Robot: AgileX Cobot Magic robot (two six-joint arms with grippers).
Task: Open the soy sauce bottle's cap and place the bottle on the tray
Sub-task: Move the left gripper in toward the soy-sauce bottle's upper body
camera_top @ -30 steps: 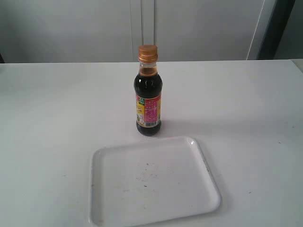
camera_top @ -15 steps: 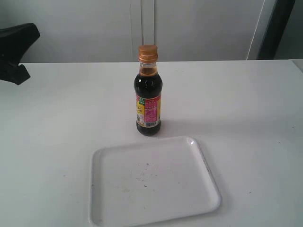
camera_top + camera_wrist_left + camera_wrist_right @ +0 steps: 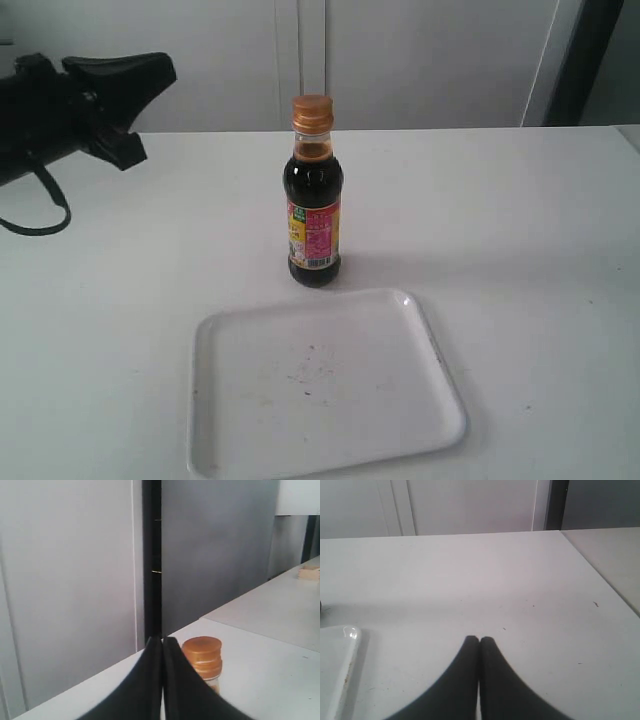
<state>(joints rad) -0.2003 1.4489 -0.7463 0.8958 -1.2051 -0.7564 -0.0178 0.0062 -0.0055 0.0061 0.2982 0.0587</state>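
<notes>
On the white table (image 3: 520, 220), the soy sauce bottle (image 3: 314, 215) stands upright just behind the far edge of the tray (image 3: 230, 440), close to its rim but not on it. Its orange-gold cap (image 3: 312, 113) is shut down flat on the collar. The tray holds nothing but a few dark specks.

The left gripper (image 3: 160, 72) hangs above the table at the left, roughly level with the cap and well apart from the bottle. Its jaws are clenched together on nothing, and the left wrist view shows the two black fingers (image 3: 150, 680) pressed side by side with the cap (image 3: 202, 652) ahead and a little to one side. The right gripper (image 3: 479, 641) is likewise clenched and empty, low over bare table beside a corner of the tray.

By my reading the task is at its first step, the approach to the cap, with nothing yet opened or moved. The next move likely calls for the left jaws to part and one arm to steady the bottle while the hinged lid is flipped up.
</notes>
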